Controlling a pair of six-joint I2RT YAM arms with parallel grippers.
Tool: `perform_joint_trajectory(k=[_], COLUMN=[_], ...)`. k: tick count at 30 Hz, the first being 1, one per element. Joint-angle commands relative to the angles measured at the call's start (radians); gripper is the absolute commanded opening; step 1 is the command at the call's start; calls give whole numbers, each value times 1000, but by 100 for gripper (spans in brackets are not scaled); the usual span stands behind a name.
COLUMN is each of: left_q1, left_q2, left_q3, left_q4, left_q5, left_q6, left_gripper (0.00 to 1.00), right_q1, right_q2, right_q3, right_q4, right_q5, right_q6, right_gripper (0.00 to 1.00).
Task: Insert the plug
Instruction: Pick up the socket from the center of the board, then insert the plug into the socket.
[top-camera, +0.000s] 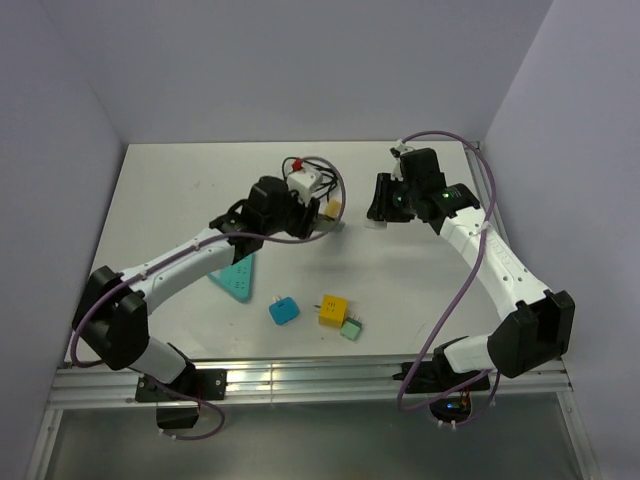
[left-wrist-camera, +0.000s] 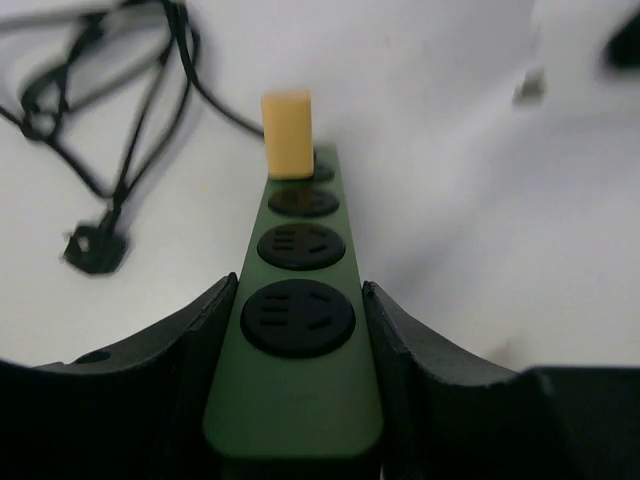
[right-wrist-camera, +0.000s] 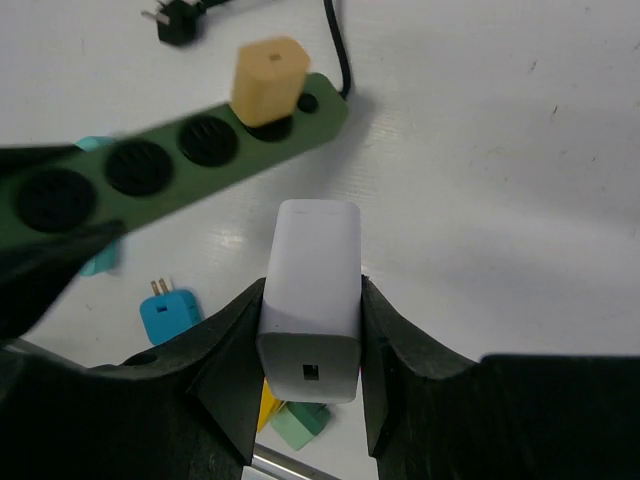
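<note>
Firmly, left hand (left-wrist-camera: 300, 292) clamps the green power strip (left-wrist-camera: 295, 410), yellow plug (right-wrist-camera: 268, 80) seated at its far end; right hand (right-wrist-camera: 310, 295) grips the white plug (right-wrist-camera: 315, 250), at the strip's 3 o'clock, not touching.

Table (top-camera: 420, 290) is white. Near the front edge: blue adapter (top-camera: 283, 311), prongs visible in the right wrist view. Yellow cube adapter (top-camera: 333, 310) is just right of it, with a small light-green adapter (top-camera: 351, 328) right at its corner. Teal triangular piece (top-camera: 238, 278) lies left of those. At the back: black cable (top-camera: 325, 170) looped. Black plug (left-wrist-camera: 95, 248) lies loose on the table. Tan plug (left-wrist-camera: 287, 135) stands upright in a far-end socket of the power strip (left-wrist-camera: 300, 400).
</note>
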Motion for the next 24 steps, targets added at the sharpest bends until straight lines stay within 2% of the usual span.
perform_joint_trajectory(k=[1, 16, 24], left_q1=[-18, -33, -81], left_q2=[15, 192, 275], left_q3=[-106, -227, -222], left_q4=[98, 221, 187], left_q5=[83, 258, 233], left_q6=[-21, 47, 158], left_gripper=[0, 0, 1], right_q1=[-9, -5, 89], right_q2=[-41, -4, 98], right_q3=[11, 43, 66], right_q4=[45, -6, -26], right_q5=[-8, -60, -47], right_q6=[5, -43, -68], right_gripper=[0, 0, 0])
